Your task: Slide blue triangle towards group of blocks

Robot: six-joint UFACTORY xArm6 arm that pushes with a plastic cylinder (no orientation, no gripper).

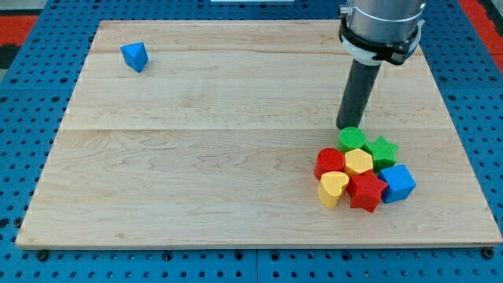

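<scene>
A pale wooden worktop (236,157) made of long planks fills most of the view, lying on a blue pegboard base (23,251) dotted with holes. A red surface (31,16) shows beyond the blue at the view's top corners.

The arm comes in from the view's top right as a grey cylindrical body with a white collar (376,49), ending in a straight dark rod. This end effector has nothing that opens or closes and has hold of nothing. My tip (347,126) rests at the worktop just above the group of blocks, right beside the green block at the top of the cluster; whether it touches that block cannot be told.

The group sits in the view's lower right, seven blocks packed tight against one another. A blue cube-like block (398,183) forms the right edge. A red star-shaped block (366,192) lies at the bottom, with a yellow heart-shaped block (333,189) to its left. A red rounded block (330,163) marks the left edge, and a yellow hexagon-like block (359,162) sits in the middle. A green star-shaped block (383,150) is at the upper right, and a green rounded block (352,139) at the top.

The small blue triangle block (135,56) lies alone near the view's top left corner of the worktop, well apart from the group and from my tip.
</scene>
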